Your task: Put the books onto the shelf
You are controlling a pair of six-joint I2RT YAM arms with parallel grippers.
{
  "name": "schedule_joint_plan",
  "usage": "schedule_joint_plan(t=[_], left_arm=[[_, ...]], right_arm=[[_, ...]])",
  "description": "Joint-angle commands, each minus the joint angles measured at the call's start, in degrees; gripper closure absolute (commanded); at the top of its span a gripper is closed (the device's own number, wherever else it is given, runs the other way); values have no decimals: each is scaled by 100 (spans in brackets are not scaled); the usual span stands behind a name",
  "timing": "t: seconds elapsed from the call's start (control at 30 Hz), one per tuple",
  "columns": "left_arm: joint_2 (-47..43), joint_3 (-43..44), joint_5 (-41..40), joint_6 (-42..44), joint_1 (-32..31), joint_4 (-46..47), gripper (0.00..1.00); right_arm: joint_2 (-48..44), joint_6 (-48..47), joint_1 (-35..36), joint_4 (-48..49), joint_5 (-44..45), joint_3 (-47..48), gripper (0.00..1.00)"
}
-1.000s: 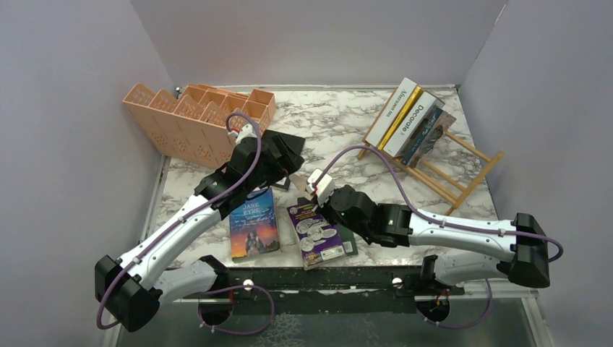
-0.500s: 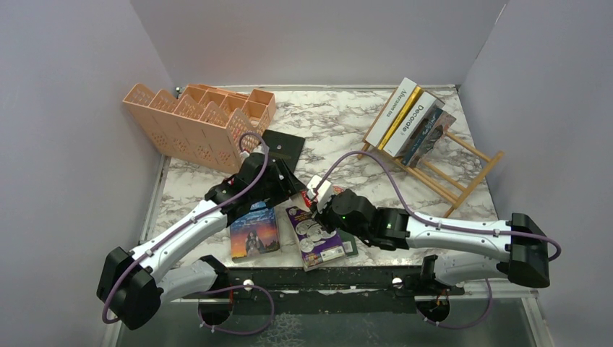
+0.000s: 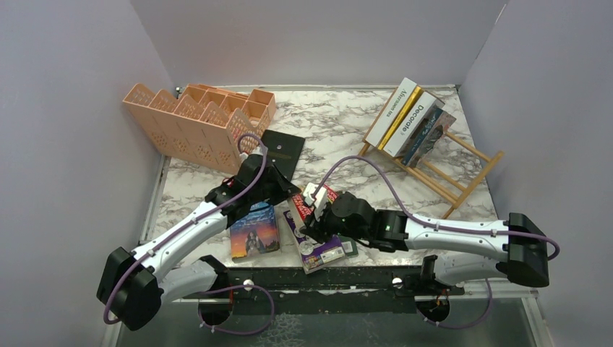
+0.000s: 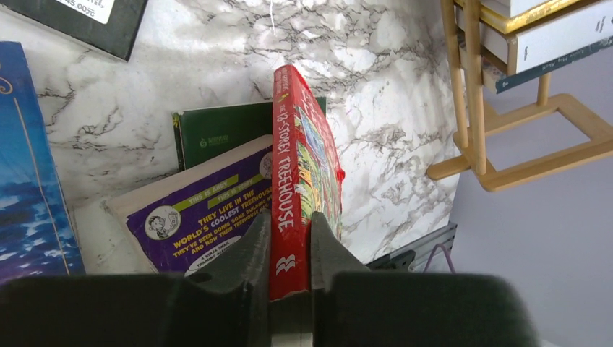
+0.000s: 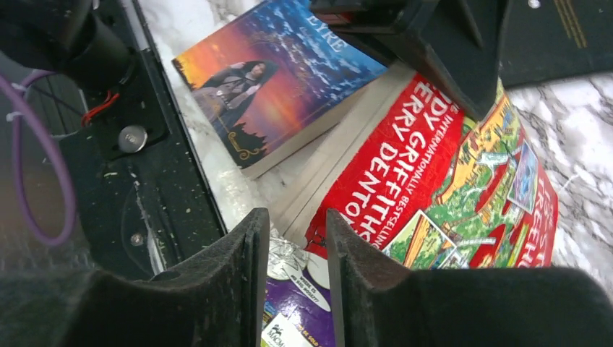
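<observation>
Red cartoon-cover paperback point(image 4: 289, 166) clamped at its spine in my left jaws, right jaws apart, empty; narrow pinch might let it swivel out on lifting.

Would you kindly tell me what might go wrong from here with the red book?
The left end effector pinches the red book only at one end of its spine, so it may swing or slip.
The right end effector hangs open right beside that book and might knock it onto the purple book.
</observation>
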Motion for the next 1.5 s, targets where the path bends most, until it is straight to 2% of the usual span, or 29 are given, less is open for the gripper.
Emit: schedule_joint_plan(t=[0.0,0.1,0.3,0.4,0.53,0.63,0.8,1.03,1.2,1.33,1.47], left_arm=[[-204,-58,147,129,18,316,98],[-284,59,89,432,39,288,100],[-513,652,92,1540,50,300,100],[-646,977,-106,2101,50,370,100],[-749,1269,-28,2810,50,859,100],[-719,1452,45,3351,50,1114,100],[-565,1855,10,4397,50,1015,100],[-466,2415,612,6283,50,629,100],[-856,1947,634,7832,50,1027,100],[-1253,1316,1377,9270,50,1489,100],[-1464,1133,1758,10239,50,1641,100]], right_arm=[[-69,343,50,252,-328,-46,56],[-366,723,50,122,181,-48,42],[-1060,1701,30,-714,1049,514,25],[-1084,2299,-238,-1153,1337,1011,21],[-866,2599,-878,-1375,947,1673,21],[-623,2821,-1266,-1690,1004,2203,21],[-262,3338,-1904,-2111,946,2972,20],[713,4128,-2444,-2401,223,3940,21],[1091,4896,-2495,-2424,46,4238,21],[1279,5364,-2533,-2437,-271,4290,25],[1468,5799,-2664,-2541,-1117,4304,30]])
